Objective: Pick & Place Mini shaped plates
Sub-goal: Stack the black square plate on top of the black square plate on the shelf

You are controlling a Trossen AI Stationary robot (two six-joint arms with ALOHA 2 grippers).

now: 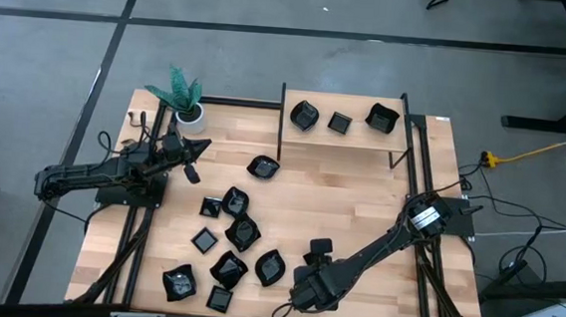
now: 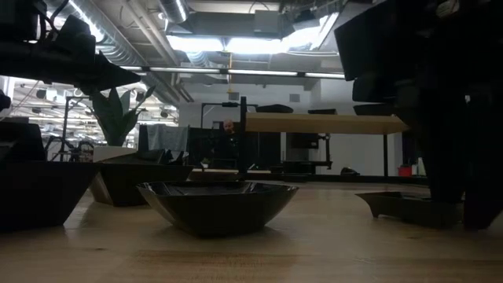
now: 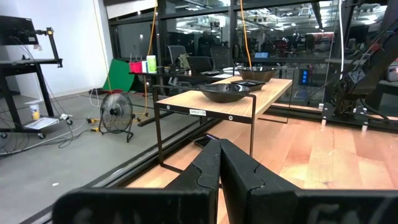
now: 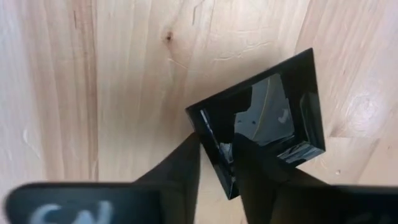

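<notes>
Several mini shaped plates, glossy black, lie scattered on the wooden table [image 1: 360,199], among them a leaf-like one [image 1: 270,268] and a rounded one [image 1: 262,167]. Three more sit on a small raised shelf [image 1: 344,138] at the far edge. Near the front edge, my right gripper [image 4: 217,146] points down over a square plate [image 4: 273,118] and is closing on its rim. The plate's base rests flat on the table. My left gripper [image 3: 219,152] is shut and empty, held level above the table's far left [image 1: 199,148]. My right gripper is closing on the square plate's rim [image 4: 214,152] near one corner, one finger inside the dish [image 4: 255,168] and one outside [image 4: 183,165]. The fingers come from above, pointing steeply down. The plate lies flat on the table.
A white pot with a green plant [image 1: 189,107] stands at the far left corner by the left arm. A black frame [image 1: 416,178] runs along the table's sides. In the low view a dark bowl-like plate [image 2: 216,206] sits close to the camera.
</notes>
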